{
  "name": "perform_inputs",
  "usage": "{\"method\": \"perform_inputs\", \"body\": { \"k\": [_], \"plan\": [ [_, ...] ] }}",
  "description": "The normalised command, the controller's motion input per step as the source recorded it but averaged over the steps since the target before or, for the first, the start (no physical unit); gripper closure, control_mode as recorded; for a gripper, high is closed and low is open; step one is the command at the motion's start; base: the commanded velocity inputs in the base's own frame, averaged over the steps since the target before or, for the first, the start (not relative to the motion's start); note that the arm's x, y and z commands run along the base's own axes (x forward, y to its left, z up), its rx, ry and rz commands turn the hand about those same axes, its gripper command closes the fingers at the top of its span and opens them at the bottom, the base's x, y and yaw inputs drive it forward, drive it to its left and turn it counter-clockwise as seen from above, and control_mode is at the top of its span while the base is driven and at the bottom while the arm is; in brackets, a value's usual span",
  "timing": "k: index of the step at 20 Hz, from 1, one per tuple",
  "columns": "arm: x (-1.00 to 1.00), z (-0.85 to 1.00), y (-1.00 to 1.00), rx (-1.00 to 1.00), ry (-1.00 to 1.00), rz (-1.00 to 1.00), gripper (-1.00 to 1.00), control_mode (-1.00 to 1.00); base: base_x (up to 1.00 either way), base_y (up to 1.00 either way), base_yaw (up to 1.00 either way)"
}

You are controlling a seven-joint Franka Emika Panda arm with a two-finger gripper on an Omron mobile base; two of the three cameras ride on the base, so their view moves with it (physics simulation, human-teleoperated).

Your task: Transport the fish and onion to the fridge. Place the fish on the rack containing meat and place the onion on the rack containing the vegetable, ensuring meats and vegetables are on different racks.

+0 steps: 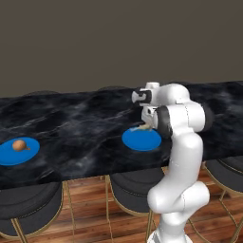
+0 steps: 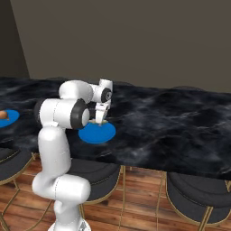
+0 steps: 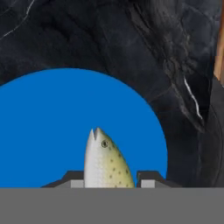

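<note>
Fish [image 3: 106, 161] sits closest to us in the hand view, its head poking up between the two dark finger tips, so we read the jaws as pinching the fish across its body. It is pale and silvery, shading to yellow-green along one flank, dotted with small dark spots, with a round dark eye and a slightly parted mouth. Beneath it lies the blue plate [image 3: 52, 127], which rests on the black marbled bench [image 3: 87, 35].

From the left base view, the gripper [image 1: 145, 124] hangs at the far edge of that plate [image 1: 141, 140], with the fish [image 1: 140, 127] a small pale sliver at its tips, right at the plate's surface; we cannot tell whether it has cleared the plate. The onion [image 1: 19, 145], a round orange-brown bulb, waits on a second blue plate [image 1: 18, 152] well apart to the left on the same bench.

We judge the step in hand to be the pick-up of the fish, the first half of the task. Our next move calls for a straight lift clear of the plate, then carrying it to the fridge and finding the rack with meat. A slender, smooth body held near the head may swing or slip, so a steady rise seems wise.
</note>
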Motion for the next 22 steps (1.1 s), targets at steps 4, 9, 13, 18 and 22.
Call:
{"method": "perform_inputs", "body": {
  "k": [4, 9, 13, 18, 22],
  "plan": [
    [-0.96, 0.73, -0.1, 0.01, 0.0, -0.05, 1.0, -1.0, 0.0, 0.0, 0.0],
    [-1.0, 0.56, 0.0, 0.0, -0.18, 0.0, 1.0, -1.0, 0.0, 0.0, 0.0],
    [-1.0, 0.62, 0.0, 0.0, -0.22, 0.0, 1.0, -1.0, 0.0, 0.0, 0.0],
    [-1.0, 0.74, 0.0, 0.0, -0.21, 0.0, 1.0, -1.0, 0.0, 0.0, 0.0],
    [-1.0, 0.78, 0.0, 0.0, -0.13, 0.0, 1.0, -1.0, 0.0, 0.0, 0.0]
  ]
}}
